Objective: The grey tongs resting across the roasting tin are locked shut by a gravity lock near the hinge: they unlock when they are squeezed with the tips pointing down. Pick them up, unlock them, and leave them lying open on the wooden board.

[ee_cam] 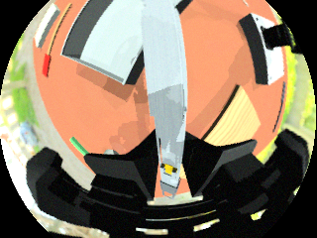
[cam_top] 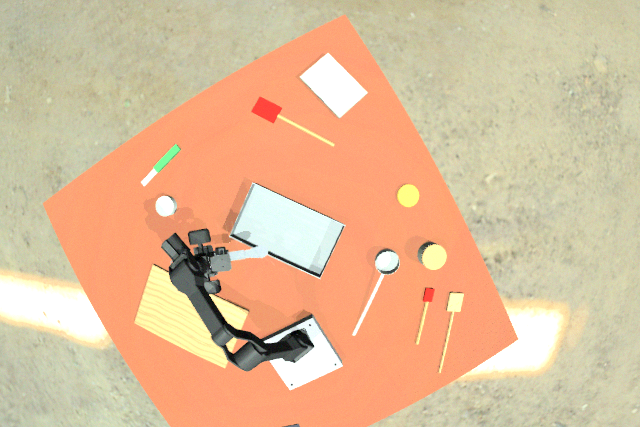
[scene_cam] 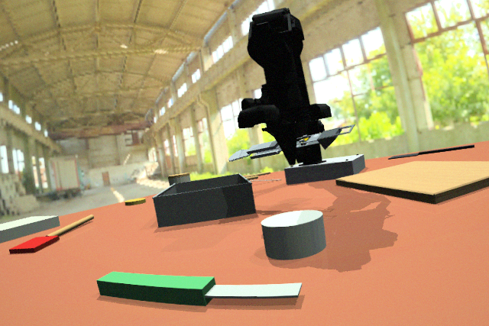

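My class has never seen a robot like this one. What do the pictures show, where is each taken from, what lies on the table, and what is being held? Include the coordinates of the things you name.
The machine is one black jointed arm on a base plate (cam_top: pixel 321 363) (scene_cam: pixel 315 172). One picture looks down from above, one across the table from its edge, one from the arm's wrist. The gripper (cam_top: pixel 220 260) (ee_cam: pixel 166 130) is closed on grey tongs (cam_top: pixel 247 254) (scene_cam: pixel 263 150) (ee_cam: pixel 166 74), held in the air. On the table (cam_top: pixel 217 153) (scene_cam: pixel 197 275) are a tin (cam_top: pixel 294 226) (scene_cam: pixel 205 204) (ee_cam: pixel 109 45), a wooden board (cam_top: pixel 175 319) (scene_cam: pixel 426 178) (ee_cam: pixel 238 116), a green-handled tool (cam_top: pixel 167 157) (scene_cam: pixel 156 286), a white-topped cylinder (cam_top: pixel 165 205) (scene_cam: pixel 294 235) and other small items.
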